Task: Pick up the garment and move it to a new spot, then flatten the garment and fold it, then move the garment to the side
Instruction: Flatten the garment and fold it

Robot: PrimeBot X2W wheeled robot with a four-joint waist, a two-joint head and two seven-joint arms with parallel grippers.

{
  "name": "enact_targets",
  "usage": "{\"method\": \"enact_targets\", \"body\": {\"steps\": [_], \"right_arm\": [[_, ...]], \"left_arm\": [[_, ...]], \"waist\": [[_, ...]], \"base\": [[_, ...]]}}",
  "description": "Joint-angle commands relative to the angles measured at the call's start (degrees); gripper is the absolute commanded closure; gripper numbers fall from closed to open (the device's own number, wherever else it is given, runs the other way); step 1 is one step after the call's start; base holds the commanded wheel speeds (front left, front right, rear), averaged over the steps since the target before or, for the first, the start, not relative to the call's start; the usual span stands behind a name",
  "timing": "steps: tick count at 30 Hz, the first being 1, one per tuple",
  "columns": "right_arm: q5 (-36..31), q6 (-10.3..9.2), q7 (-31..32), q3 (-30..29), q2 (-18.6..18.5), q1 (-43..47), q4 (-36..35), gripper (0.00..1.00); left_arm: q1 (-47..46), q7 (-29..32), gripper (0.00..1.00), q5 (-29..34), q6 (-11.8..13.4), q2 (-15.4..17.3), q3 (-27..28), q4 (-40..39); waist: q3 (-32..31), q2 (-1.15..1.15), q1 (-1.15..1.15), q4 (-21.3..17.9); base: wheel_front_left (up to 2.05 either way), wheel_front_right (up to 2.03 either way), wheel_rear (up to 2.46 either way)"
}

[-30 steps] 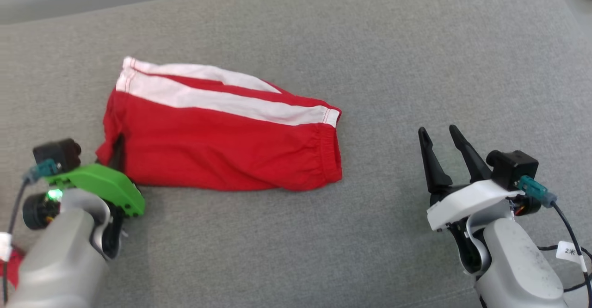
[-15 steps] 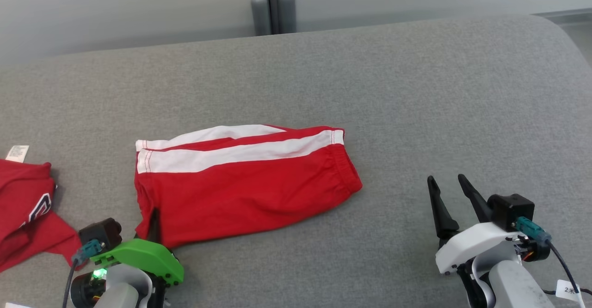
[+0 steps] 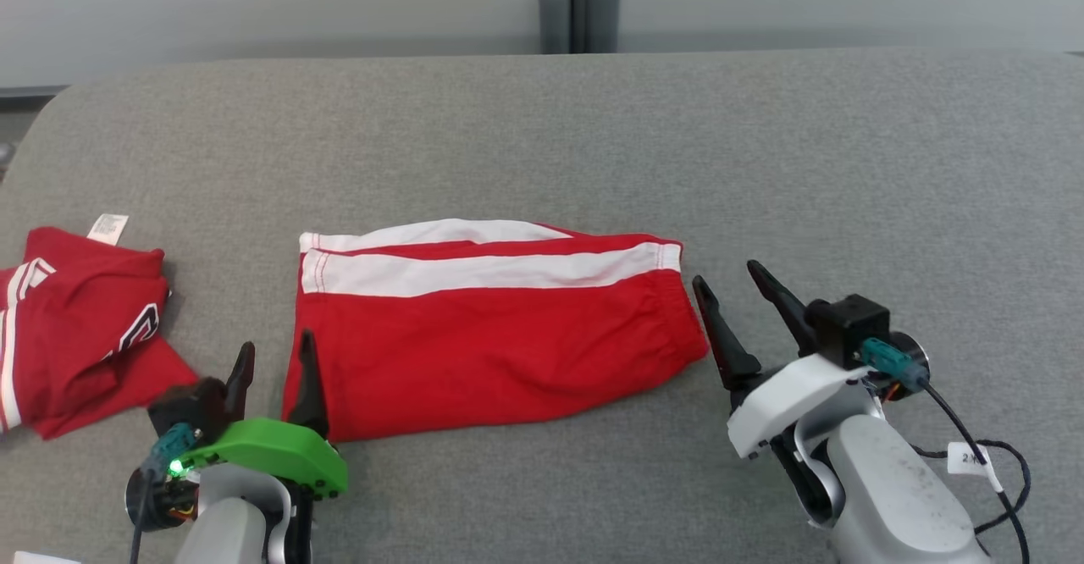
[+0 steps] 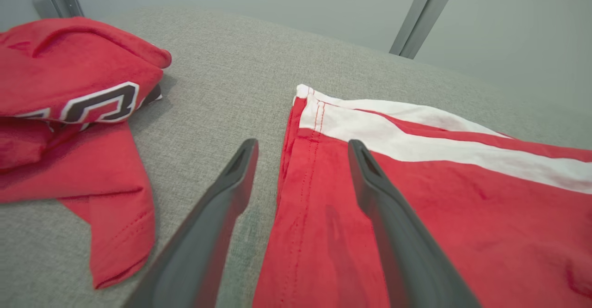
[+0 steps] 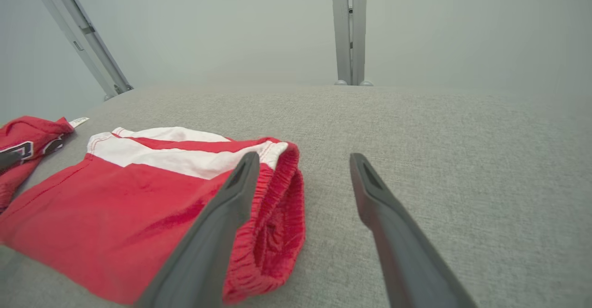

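The garment point(image 3: 483, 352) lies folded flat on the grey cushion, red with wide white bands along its far edge; it also shows in the left wrist view point(image 4: 439, 197) and the right wrist view point(image 5: 115, 206). My left gripper point(image 3: 275, 348) is open at its near left corner. In the left wrist view, that gripper point(image 4: 303, 145) has one finger over the red edge and the other over bare cushion, with nothing held. My right gripper point(image 3: 726, 274) is open just off the gathered right end, and the right wrist view point(image 5: 304, 156) shows it empty.
Another red garment point(image 3: 85, 327) with dark white-outlined lettering lies crumpled at the far left, a small white tag point(image 3: 107, 226) at its top. The grey cushion point(image 3: 762, 141) stretches wide behind and to the right. Grey posts point(image 3: 580, 5) stand past its far edge.
The head camera has shifted. My left gripper has opened and let go of the garment's near left corner. My right gripper now stands closer to the garment's right end.
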Motion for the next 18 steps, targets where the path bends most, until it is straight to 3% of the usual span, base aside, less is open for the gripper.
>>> {"method": "enact_targets", "body": {"steps": [1, 8, 16, 17, 18], "right_arm": [[-0.17, -0.06, -0.10, 0.89, -0.28, -1.49, 1.27, 0.00], [-1.04, -0.06, -0.11, 2.12, -0.27, -4.88, 8.88, 0.00], [3.23, -0.06, -0.03, 1.88, -0.30, -3.20, 16.45, 0.00], [4.62, -0.06, -0.01, 2.64, -0.27, -2.75, 16.80, 0.05], [5.62, -0.06, 0.02, 2.94, -0.26, -2.38, 17.13, 0.25]], "left_arm": [[0.66, -0.02, 0.00, 1.30, -0.64, -0.54, 0.63, -0.31], [0.02, -0.02, 0.00, 4.96, -2.25, -2.29, 2.37, -0.36], [-0.54, -0.02, 0.00, 6.83, -3.26, -3.16, 3.31, -0.99], [-0.48, -0.02, 0.00, 7.00, -3.36, -3.23, 3.37, -1.13], [-0.35, -0.02, 0.00, 7.07, -3.43, -3.27, 3.43, -1.26]], "waist": [[1.59, 0.00, 0.00, 2.17], [2.81, 0.00, 0.00, 4.86], [3.60, 0.00, 0.00, 6.16], [3.62, 0.00, 0.00, 6.18], [3.63, 0.00, 0.00, 6.15]], "base": [[0.00, 0.00, 0.00], [0.00, 0.00, 0.00], [0.00, 0.00, 0.00], [0.00, 0.00, 0.00], [0.00, 0.00, 0.00]]}}
